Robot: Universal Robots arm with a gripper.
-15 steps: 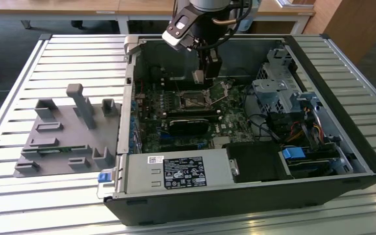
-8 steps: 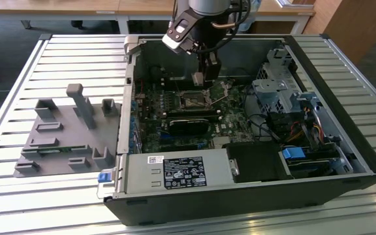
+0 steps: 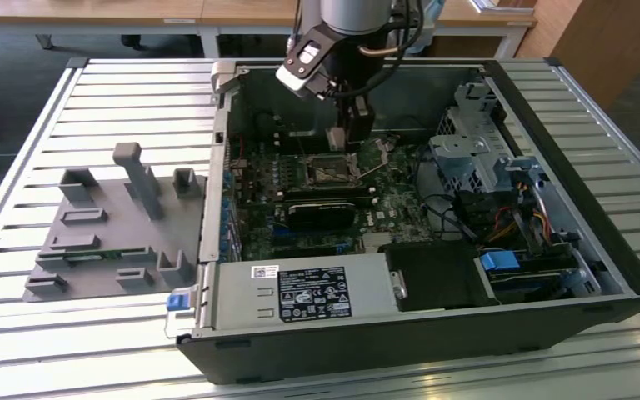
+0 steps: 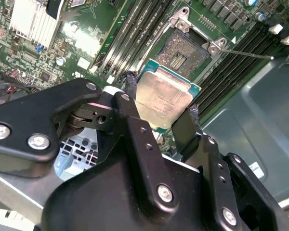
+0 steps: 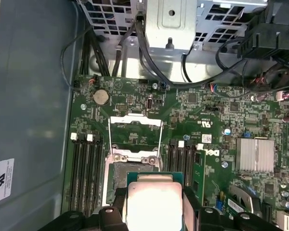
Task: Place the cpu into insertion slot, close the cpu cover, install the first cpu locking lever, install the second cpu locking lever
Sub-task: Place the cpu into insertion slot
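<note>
My gripper is shut on the cpu, a flat square chip with a silvery top on a green base, pinched at two opposite edges by the black fingers. The chip hangs a little above the motherboard, beside the insertion slot, whose dark pin field lies bare. In the first wrist view the cpu overlaps the near part of the insertion slot, and the cpu cover stands flipped open beyond it. In the exterior view the gripper hangs inside the case just behind the insertion slot.
A thin locking lever sticks out beside the socket. Black memory slots flank it on both sides, with a finned silver heatsink farther off. A black card, power supply and drive cage fill the case. A grey fixture lies outside.
</note>
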